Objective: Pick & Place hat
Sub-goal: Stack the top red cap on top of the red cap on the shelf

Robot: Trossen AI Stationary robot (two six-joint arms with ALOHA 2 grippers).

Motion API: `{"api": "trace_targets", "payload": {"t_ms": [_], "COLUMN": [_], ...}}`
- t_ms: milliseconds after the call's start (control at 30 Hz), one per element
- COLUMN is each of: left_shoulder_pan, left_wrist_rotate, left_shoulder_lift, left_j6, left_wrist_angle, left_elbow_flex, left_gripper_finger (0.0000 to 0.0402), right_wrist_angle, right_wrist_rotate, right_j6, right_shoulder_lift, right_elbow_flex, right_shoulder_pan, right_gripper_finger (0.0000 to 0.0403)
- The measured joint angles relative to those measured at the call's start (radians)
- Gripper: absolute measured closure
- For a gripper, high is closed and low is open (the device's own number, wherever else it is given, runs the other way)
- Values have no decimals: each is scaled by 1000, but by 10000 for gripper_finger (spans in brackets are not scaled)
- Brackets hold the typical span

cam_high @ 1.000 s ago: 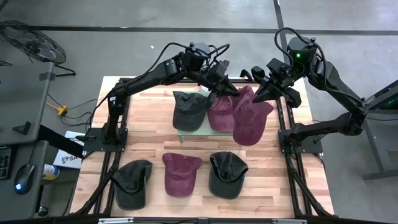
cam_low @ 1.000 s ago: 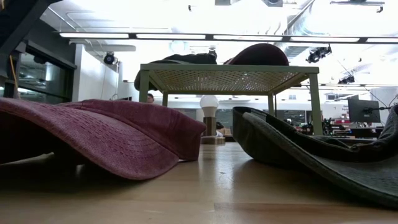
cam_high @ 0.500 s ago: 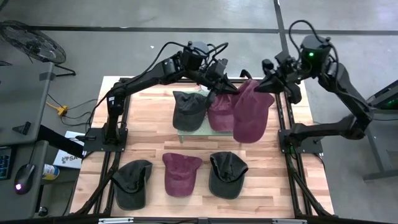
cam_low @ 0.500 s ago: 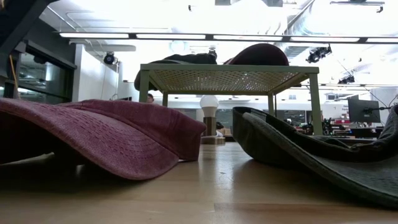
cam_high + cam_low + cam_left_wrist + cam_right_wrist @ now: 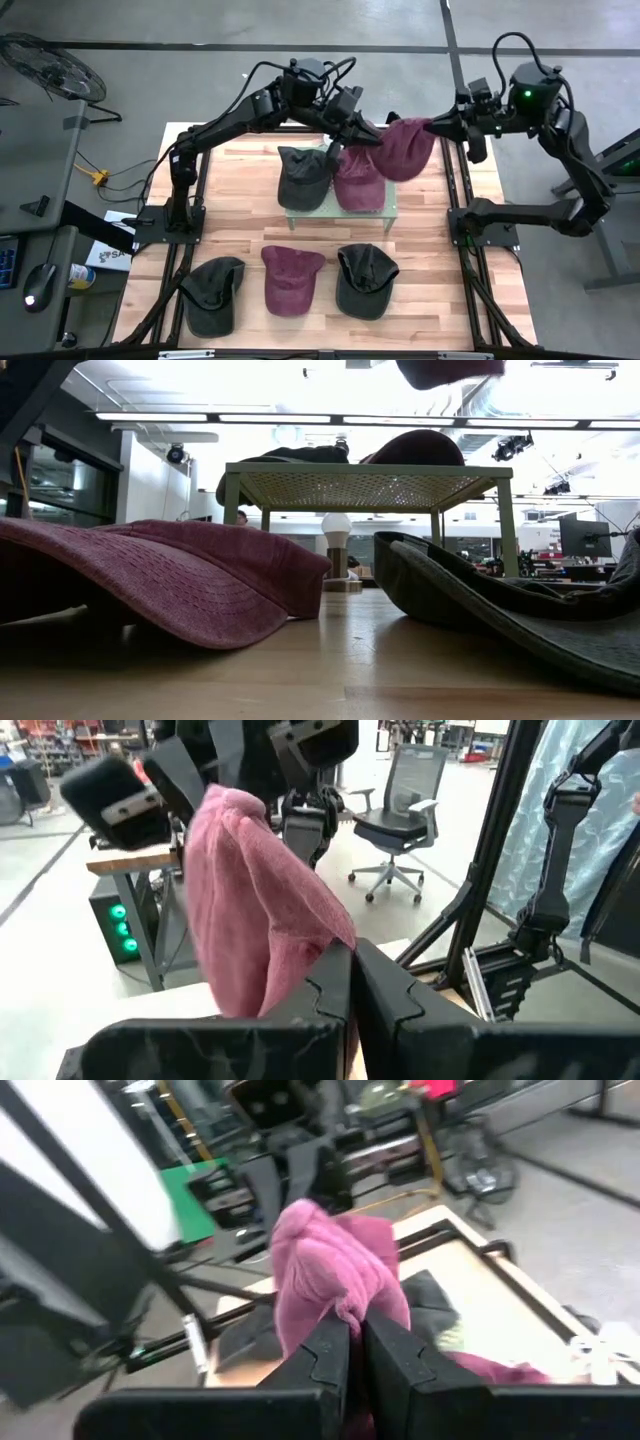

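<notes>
Maroon hat pinched between both claws (low view shows only its underside)

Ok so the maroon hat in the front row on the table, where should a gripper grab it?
Probably the brim of the maroon hat, coming straight down from above: it lies flat, brim away from the rack, between two dark hats.
</notes>
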Motion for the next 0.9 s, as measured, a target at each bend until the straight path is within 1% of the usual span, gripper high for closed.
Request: {"api": "trace_targets", "payload": {"t_ms": [200,367,500,667,733,800,900], "left_shoulder_pan": [0,0,0,0,0,0,0], "left_wrist_rotate": [-15,-21,-21,-21,-22,-22,-30], "left_shoulder_lift": [0,0,0,0,0,0,0], "left_j6": [-5,-6,-7,-9,-13,-29,-31], "left_wrist_angle": [0,-1,-2,3,29,74,124], "left_elbow_flex": [0,0,0,0,0,0,0], "left_gripper_finger": [401,401,401,402,402,402,402], "right_wrist_angle": [1,6,11,10,10,10,11], "right_wrist_rotate": [130,161,152,143,143,143,169], "right_j6": [-24,-43,-45,-38,-24,-4,25], "right_shoulder_lift": [-24,-40,-41,-41,-39,-36,-32], "right_elbow_flex": [0,0,0,0,0,0,0], "right_shoulder_pan": [0,0,0,0,3,10,29], "right_gripper_finger": [382,364,323,247,221,204,193]}}
